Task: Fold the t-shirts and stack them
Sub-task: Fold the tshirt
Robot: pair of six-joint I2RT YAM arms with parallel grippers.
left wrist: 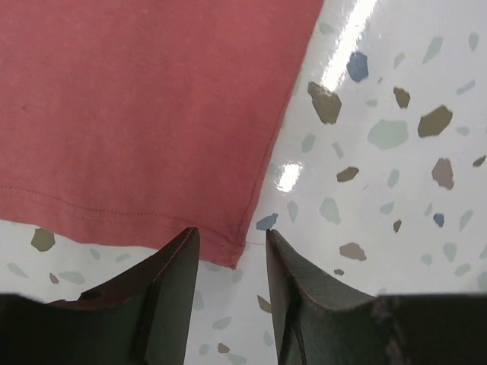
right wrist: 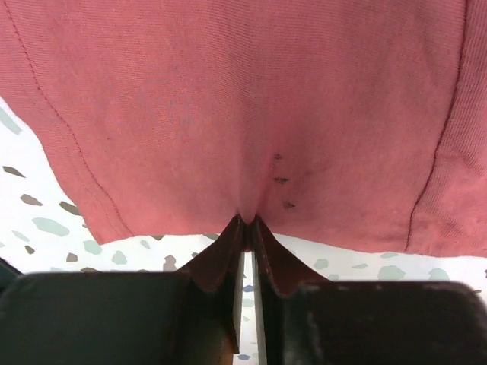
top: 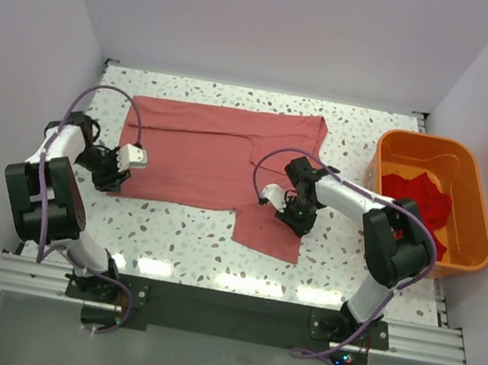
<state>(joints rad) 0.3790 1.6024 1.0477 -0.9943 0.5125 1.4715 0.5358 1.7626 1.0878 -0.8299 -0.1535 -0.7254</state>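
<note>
A salmon-pink t-shirt (top: 202,152) lies spread flat across the middle of the speckled table. My left gripper (top: 111,181) sits at its near-left corner. In the left wrist view the left gripper (left wrist: 232,237) is open, with the hemmed corner of the t-shirt (left wrist: 137,106) lying between its fingertips (left wrist: 173,274) and not pinched. My right gripper (top: 296,221) is at the near-right part of the cloth. In the right wrist view the right gripper (right wrist: 247,219) is shut on a small fold of the pink t-shirt (right wrist: 243,91) near its edge. A brighter red t-shirt (top: 418,195) lies crumpled in the tub.
An orange plastic tub (top: 424,141) stands at the right edge of the table, beside the right arm. White walls close in the back and both sides. Bare speckled tabletop (left wrist: 380,190) runs along the near side of the shirt.
</note>
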